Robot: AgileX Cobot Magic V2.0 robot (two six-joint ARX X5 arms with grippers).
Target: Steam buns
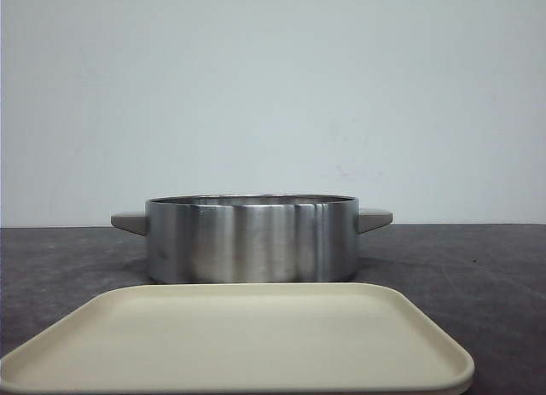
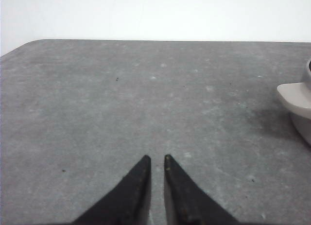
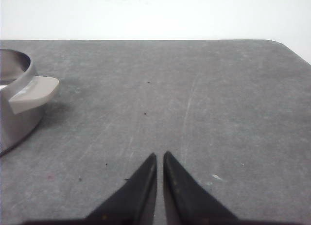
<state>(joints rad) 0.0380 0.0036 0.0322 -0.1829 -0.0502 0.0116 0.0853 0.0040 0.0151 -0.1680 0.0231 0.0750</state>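
Observation:
No buns show in any view. A steel steamer pot (image 1: 252, 239) with two grey handles stands in the middle of the dark table; its inside is hidden. A cream tray (image 1: 239, 344) lies in front of it with nothing on it. My left gripper (image 2: 157, 158) is shut and empty, low over bare table left of the pot, whose grey handle (image 2: 294, 98) shows at the edge. My right gripper (image 3: 160, 154) is shut and empty over bare table right of the pot (image 3: 14, 113). Neither gripper shows in the front view.
The grey table (image 1: 478, 267) ends at a white wall behind. Its rounded far corners show in the left wrist view (image 2: 29, 43) and the right wrist view (image 3: 284, 45).

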